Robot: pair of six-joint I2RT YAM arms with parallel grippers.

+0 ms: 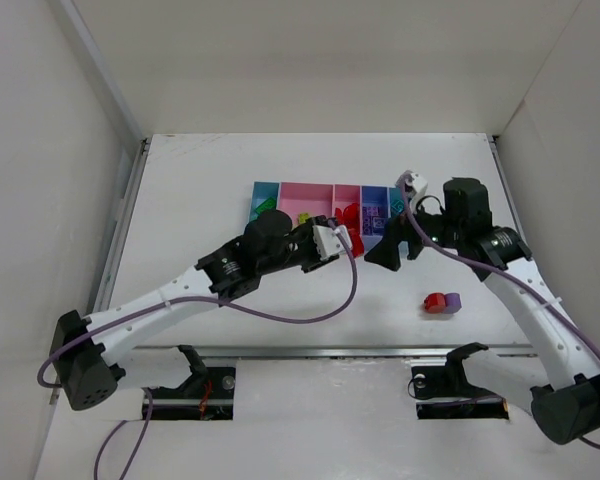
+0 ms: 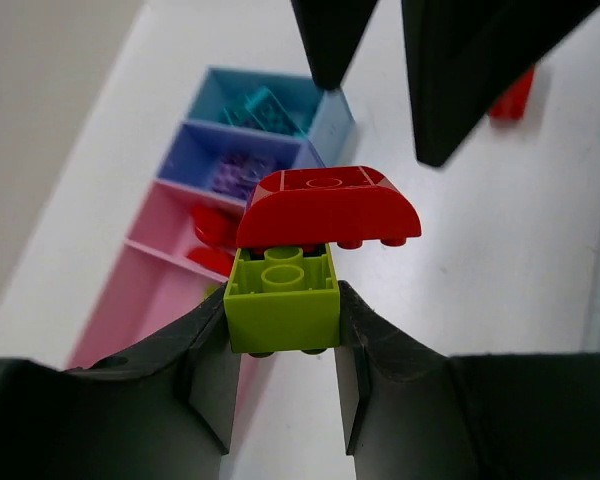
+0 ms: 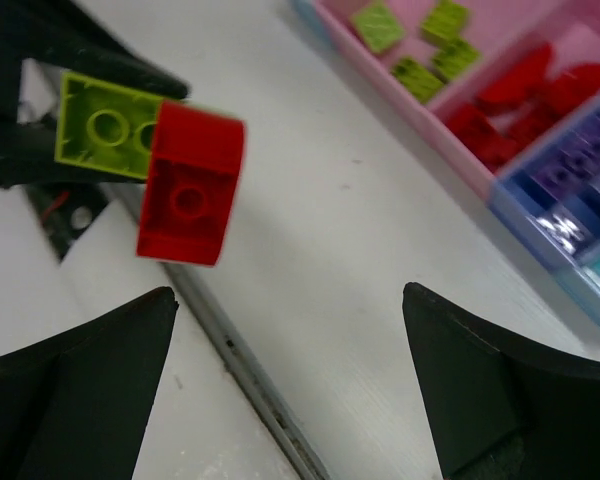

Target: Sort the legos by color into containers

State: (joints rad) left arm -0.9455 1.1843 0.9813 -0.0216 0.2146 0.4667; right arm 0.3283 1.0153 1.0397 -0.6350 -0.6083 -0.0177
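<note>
My left gripper [image 2: 282, 335] was clenched on a small yellow-green plastic brick [image 2: 282, 300]. Its fingers [image 2: 210, 365] pressed the brick's two side faces and held it in the air just in front of the trays. A red plastic brick with a rounded top [image 2: 328, 205] sat stuck on the yellow-green one, overhanging to one side, with nothing else touching it.

Beyond the pair lay the row of joined shallow plastic trays [image 1: 310, 192]. From the left, the light-blue one held what looked like green pieces. Next came the wide pink with yellow-green, the narrow pink with red, the purple-blue with purple and the end light-blue with teal.

My right gripper [image 3: 288, 295] stood released, jaws wide, facing the stuck pair and apart from it. I judged the step in hand to be splitting the two colours. To do it well, I meant to bring the right jaws around the red brick alone, on its overhanging end and clear of the left fingers. Then I would close firmly and lever it off with a tilt, not a straight pull. The left grip would need to hold hard, or the yellow-green brick might twist out.

Farther right, a loose red brick [image 1: 436, 302] and a purple brick [image 1: 454, 300] lay touching on the white table [image 1: 230, 180], unsorted.
</note>
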